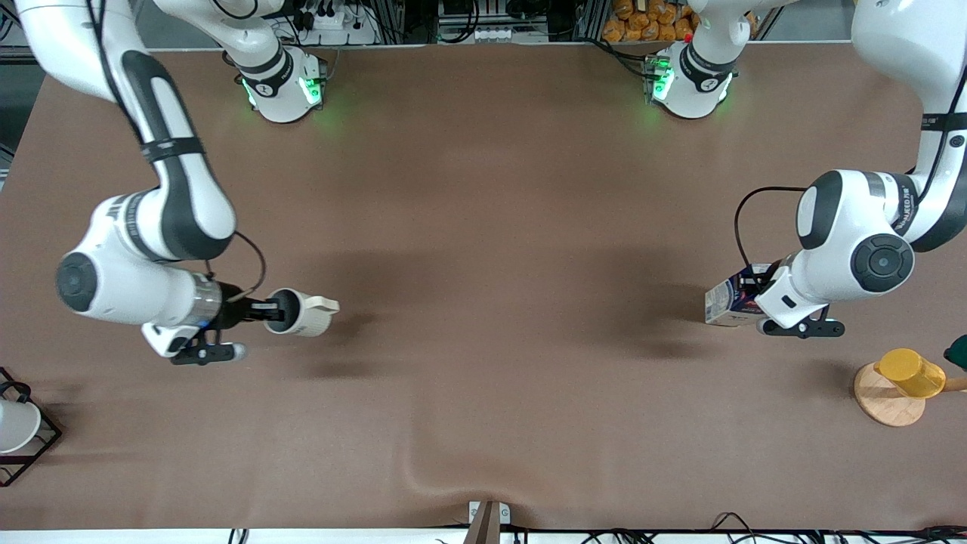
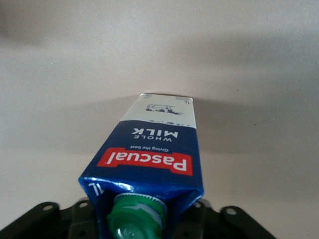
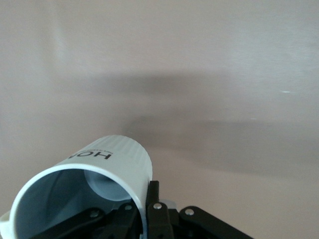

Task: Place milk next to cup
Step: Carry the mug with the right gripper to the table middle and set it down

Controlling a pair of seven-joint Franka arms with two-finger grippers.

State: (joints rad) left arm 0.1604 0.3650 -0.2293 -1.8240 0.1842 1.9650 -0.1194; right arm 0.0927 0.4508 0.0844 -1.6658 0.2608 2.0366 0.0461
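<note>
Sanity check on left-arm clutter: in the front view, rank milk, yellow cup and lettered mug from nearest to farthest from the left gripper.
1. milk: at the left gripper itself, toward the left arm's end of the table.
2. yellow cup: same end, nearer the front camera, on a round wooden stand.
3. mug: toward the right arm's end, its rim pinched by the right gripper.

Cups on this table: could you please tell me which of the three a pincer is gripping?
The off-white lettered mug, at the right arm's end: the right pincer clamps its rim. The yellow cup and the wire-framed white cup stand untouched.
</note>
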